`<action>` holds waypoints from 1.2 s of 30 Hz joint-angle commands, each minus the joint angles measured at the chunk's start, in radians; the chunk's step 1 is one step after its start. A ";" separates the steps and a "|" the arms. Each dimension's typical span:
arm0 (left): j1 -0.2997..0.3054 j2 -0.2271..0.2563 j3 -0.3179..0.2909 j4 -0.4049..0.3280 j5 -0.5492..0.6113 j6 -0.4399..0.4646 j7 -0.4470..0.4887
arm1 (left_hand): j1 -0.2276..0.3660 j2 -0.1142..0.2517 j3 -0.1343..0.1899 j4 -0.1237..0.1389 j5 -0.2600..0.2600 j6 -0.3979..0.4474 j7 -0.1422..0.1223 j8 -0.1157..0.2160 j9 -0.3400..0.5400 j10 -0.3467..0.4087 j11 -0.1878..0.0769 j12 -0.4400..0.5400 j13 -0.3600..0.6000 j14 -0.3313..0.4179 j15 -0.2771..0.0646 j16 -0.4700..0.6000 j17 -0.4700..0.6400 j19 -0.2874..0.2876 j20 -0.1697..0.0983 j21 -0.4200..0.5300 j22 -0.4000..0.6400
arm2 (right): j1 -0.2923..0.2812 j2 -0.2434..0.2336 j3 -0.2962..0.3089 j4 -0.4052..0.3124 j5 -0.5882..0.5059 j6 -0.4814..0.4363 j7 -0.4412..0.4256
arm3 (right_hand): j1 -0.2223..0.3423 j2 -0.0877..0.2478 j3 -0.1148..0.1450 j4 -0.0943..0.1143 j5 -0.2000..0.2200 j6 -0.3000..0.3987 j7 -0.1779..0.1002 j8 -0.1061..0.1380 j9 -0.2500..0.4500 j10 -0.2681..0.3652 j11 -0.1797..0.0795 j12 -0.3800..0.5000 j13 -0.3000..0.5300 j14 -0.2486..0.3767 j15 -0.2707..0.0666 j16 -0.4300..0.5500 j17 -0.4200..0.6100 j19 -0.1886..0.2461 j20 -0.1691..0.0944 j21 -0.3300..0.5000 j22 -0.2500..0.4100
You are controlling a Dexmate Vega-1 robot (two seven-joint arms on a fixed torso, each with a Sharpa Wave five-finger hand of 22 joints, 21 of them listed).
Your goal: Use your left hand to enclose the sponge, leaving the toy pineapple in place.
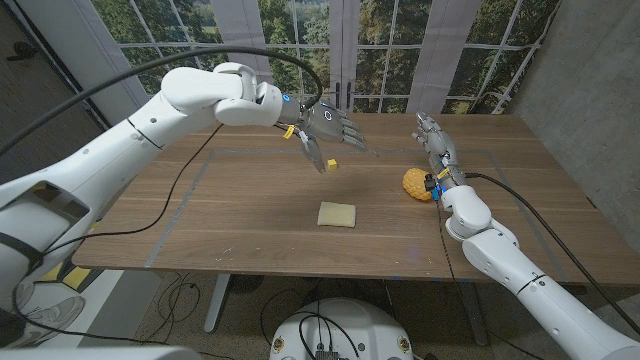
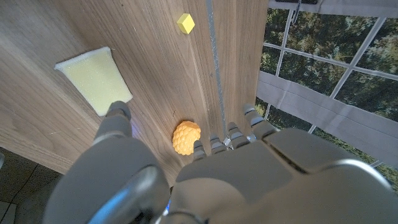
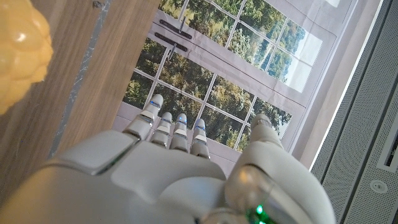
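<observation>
1. My left hand [image 1: 330, 128] hung in the air above the counter [image 1: 200, 215], fingers spread, holding nothing. I judged it was open like that so it could close around the sponge later.
2. The sponge [image 1: 337, 214] lay flat on the counter toward the near edge, well apart from my left hand and untouched.
3. The toy pineapple [image 1: 417, 184] sat to the right of the sponge, just beside my right arm; nothing gripped it, so it was in place as the task wants.
4. My right hand [image 1: 432, 135] was past the pineapple toward the window, fingers straight, empty, probably parked out of the way.
5. A small yellow block [image 1: 331, 164] lay beyond the sponge, below my left hand.
6. Enclosing not yet begun.
</observation>
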 commanded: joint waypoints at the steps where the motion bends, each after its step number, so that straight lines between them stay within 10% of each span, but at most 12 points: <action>1: 0.003 -0.020 0.011 0.023 0.028 -0.049 0.028 | 0.060 -0.027 -0.010 0.000 0.016 0.050 0.008 0.026 0.010 0.040 -0.001 0.014 0.005 0.007 0.004 0.000 0.006 0.003 0.003 -0.007 0.004 | -0.015 -0.002 0.009 0.001 0.009 0.006 0.001 | -0.006 -0.002 -0.006 0.002 0.005 0.004 0.000 0.001 0.003 0.008 0.001 -0.002 0.005 0.005 0.000 0.002 0.002 0.011 -0.001 0.003 0.003; 14: 0.030 -0.019 0.018 0.011 0.070 -0.036 0.036 | 0.177 -0.051 -0.022 0.005 0.037 0.096 0.030 0.071 0.033 0.127 -0.025 0.046 0.023 0.016 0.010 0.000 0.011 -0.050 0.018 -0.032 0.006 | -0.007 -0.001 0.010 0.026 0.024 0.019 0.024 | -0.010 -0.003 -0.008 0.003 0.004 0.005 0.000 0.001 0.003 0.010 0.000 -0.002 0.005 0.007 -0.006 0.002 0.002 0.011 0.000 0.003 0.003; 27: 0.029 -0.043 0.037 0.047 -0.021 -0.011 -0.046 | 0.217 -0.084 -0.062 0.018 0.050 0.105 0.111 0.087 0.041 0.145 0.003 0.055 0.036 0.005 0.023 0.002 0.013 -0.061 0.038 -0.032 0.008 | -0.004 -0.001 0.011 0.048 0.038 0.032 0.040 | -0.013 -0.002 -0.010 0.005 0.004 0.008 0.001 0.002 0.003 0.012 0.000 -0.002 0.005 0.007 -0.002 0.002 0.002 0.012 0.000 0.002 0.003; 36: 0.053 -0.038 0.044 0.041 0.029 0.005 -0.018 | 0.209 -0.080 -0.084 0.030 0.054 0.123 0.091 0.092 0.041 0.149 -0.013 0.059 0.041 0.008 0.022 0.003 0.014 -0.072 0.046 -0.034 0.008 | -0.004 -0.007 0.012 0.053 0.047 0.033 0.053 | -0.014 -0.002 -0.011 0.006 0.004 0.009 0.001 0.002 0.003 0.012 -0.001 -0.003 0.005 0.008 -0.001 0.001 0.002 0.011 0.000 0.002 0.003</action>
